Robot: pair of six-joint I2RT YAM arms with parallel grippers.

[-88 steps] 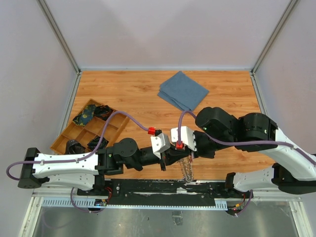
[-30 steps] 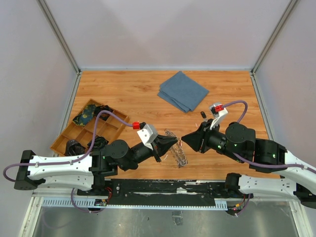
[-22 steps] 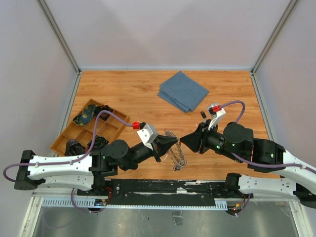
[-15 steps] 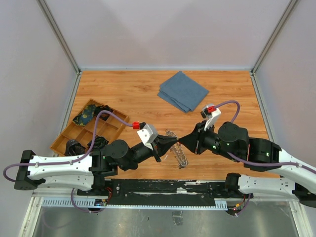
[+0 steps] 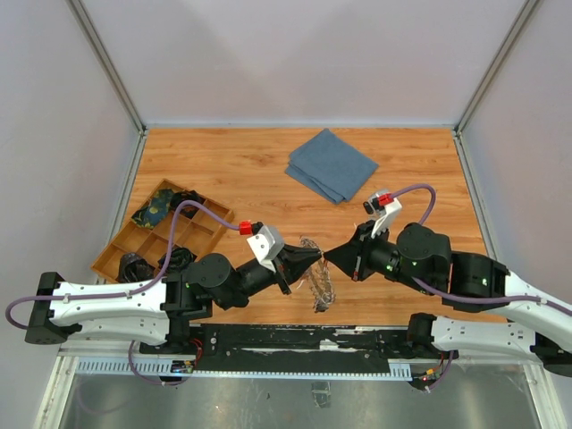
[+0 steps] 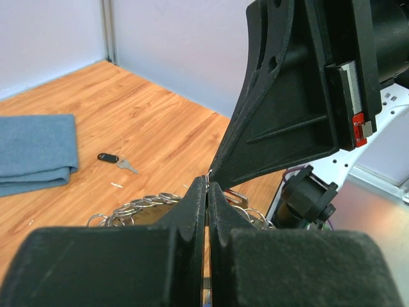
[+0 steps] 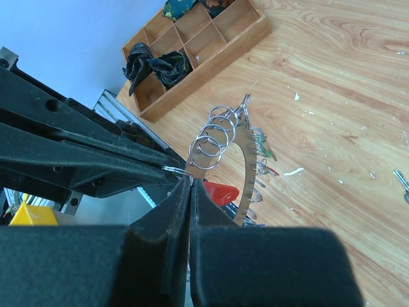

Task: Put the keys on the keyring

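Left claw [image 5: 310, 260] clenched on keyring [image 5: 322, 288], held above wooden surface [image 5: 232, 170]; right claw [image 5: 328, 257] pinches one of its loops, tips meeting. Blue cloth [image 5: 332, 164] at 12 o'clock, compartment tray [image 5: 210, 234] at 9, black key [image 5: 367, 207] at 2. Pale walls [image 5: 295, 54].

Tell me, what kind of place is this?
Probably a laboratory robot cell: a wooden tabletop, plain pale walls on metal frame posts, and a left arm and right arm mounted at the near edge.

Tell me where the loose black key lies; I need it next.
Top view, right of centre: the key lies just right of the cloth's near corner.
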